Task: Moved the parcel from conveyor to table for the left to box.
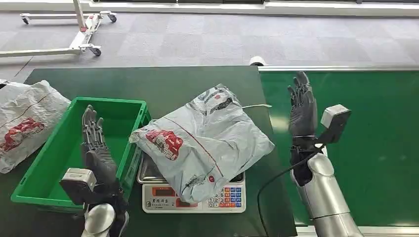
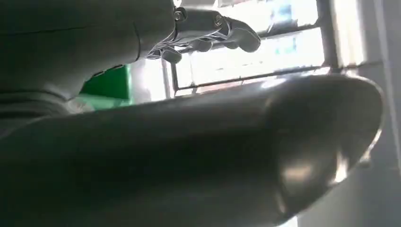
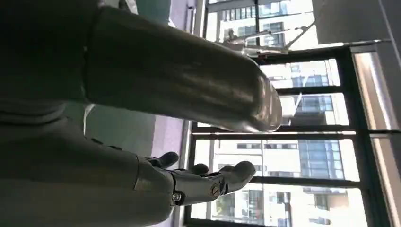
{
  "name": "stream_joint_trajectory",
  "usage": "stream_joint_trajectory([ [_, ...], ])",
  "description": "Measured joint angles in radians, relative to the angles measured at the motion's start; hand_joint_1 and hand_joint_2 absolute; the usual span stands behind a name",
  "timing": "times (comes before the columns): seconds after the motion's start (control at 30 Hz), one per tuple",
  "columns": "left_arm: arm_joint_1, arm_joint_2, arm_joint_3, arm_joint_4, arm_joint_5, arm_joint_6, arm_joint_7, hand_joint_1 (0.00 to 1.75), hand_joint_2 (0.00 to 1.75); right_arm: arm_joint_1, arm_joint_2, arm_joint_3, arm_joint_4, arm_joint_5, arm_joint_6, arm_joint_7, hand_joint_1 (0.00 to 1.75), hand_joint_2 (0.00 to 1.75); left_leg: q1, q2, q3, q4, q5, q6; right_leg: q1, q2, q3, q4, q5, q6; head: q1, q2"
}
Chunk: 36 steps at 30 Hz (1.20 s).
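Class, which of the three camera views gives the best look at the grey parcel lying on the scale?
The head view: the grey parcel appears whole, lying on the scale beside the green crate. The left wrist and right wrist views are taken up by each arm's own robot hand and windows behind it, with nothing recognisable of the parcel.

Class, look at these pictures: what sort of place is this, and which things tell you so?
Probably a parcel-sorting or packing station: a bagged parcel lies on a weighing scale, beside a green conveyor belt and a green crate.
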<state>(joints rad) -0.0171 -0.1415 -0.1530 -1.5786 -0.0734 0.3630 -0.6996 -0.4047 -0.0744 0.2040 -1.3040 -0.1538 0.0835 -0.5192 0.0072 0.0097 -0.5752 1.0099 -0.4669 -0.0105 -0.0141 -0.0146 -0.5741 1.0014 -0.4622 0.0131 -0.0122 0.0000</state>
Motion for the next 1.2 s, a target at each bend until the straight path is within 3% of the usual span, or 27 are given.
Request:
stream_joint_trajectory([
  [0.17, -0.054, 0.044, -0.038, -0.039, -0.221, 0.169, -0.002, 0.00, 0.00, 0.087, -0.017, -0.110, -0.136, -0.038, 0.021, -0.008, 0.00, 0.00, 0.000, -0.001, 0.000, 0.000, 0.000, 0.000, 0.000, 0.000, 0.000, 0.000, 0.000, 0.000, 0.000, 0.000],
  [0.43, -0.206, 0.047, -0.091, 0.067, -0.377, -0.014, 0.107, 0.00, 0.00, 0.211, -0.016, -0.256, -0.275, -0.080, 0.048, -0.035, 0.00, 0.00, 0.000, -0.001, 0.000, 0.000, 0.001, 0.001, -0.001, -0.001, 0.000, 0.000, 0.001, 0.001, 0.000, 0.000],
  [0.7, -0.459, 0.027, -0.160, 0.498, -0.552, -0.109, 0.182, 0.00, 0.00, 0.234, -0.001, -0.289, -0.278, -0.089, 0.093, -0.021, 0.00, 0.00, -0.001, 0.000, -0.001, 0.000, 0.004, 0.003, -0.001, 0.000, 0.000, 0.000, 0.004, 0.002, 0.000, 0.000],
  [0.87, -0.593, -0.008, -0.214, 0.816, -0.679, -0.096, 0.248, 0.00, 0.00, 0.220, 0.016, -0.289, -0.249, -0.090, 0.112, -0.005, 0.00, 0.00, -0.001, 0.000, -0.001, 0.000, 0.004, 0.003, -0.001, 0.001, 0.000, 0.001, 0.005, 0.002, 0.000, 0.000],
  [0.9, -0.611, -0.011, -0.227, 0.861, -0.707, -0.091, 0.273, 0.00, 1.75, 0.217, 0.019, -0.289, -0.242, -0.090, 0.118, 0.000, 0.00, 0.00, -0.001, 0.000, -0.001, 0.000, 0.004, 0.003, -0.001, 0.001, 0.000, 0.001, 0.005, 0.002, 0.000, 0.000],
  [1.03, -0.655, -0.018, -0.286, 1.030, -0.824, -0.083, 0.393, 0.00, 1.75, 0.204, 0.031, -0.286, -0.207, -0.086, 0.131, 0.005, 0.00, 0.00, -0.001, 0.000, -0.002, 0.000, 0.004, 0.003, -0.001, 0.001, -0.001, 0.001, 0.005, 0.002, 0.000, 0.000],
  [1.07, -0.660, -0.017, -0.299, 1.064, -0.849, -0.084, 0.424, 0.45, 1.75, 0.201, 0.032, -0.284, -0.197, -0.085, 0.132, 0.005, 0.00, 0.00, -0.001, 0.000, -0.002, 0.000, 0.004, 0.003, -0.001, 0.001, -0.001, 0.001, 0.005, 0.002, 0.000, 0.000],
  [1.1, -0.665, -0.015, -0.316, 1.095, -0.873, -0.095, 0.450, 1.75, 1.75, 0.196, 0.036, -0.281, -0.184, -0.085, 0.134, 0.006, 0.00, 0.00, -0.001, 0.001, -0.003, 0.000, 0.004, 0.003, -0.001, 0.001, -0.001, 0.001, 0.005, 0.002, 0.000, 0.000],
  [1.2, -0.671, -0.007, -0.349, 1.160, -0.917, -0.149, 0.481, 1.75, 1.75, 0.184, 0.041, -0.276, -0.156, -0.085, 0.138, 0.006, 0.00, 0.00, -0.001, 0.000, -0.003, 0.000, 0.004, 0.003, -0.001, 0.001, -0.002, 0.001, 0.004, 0.002, 0.000, 0.000],
])
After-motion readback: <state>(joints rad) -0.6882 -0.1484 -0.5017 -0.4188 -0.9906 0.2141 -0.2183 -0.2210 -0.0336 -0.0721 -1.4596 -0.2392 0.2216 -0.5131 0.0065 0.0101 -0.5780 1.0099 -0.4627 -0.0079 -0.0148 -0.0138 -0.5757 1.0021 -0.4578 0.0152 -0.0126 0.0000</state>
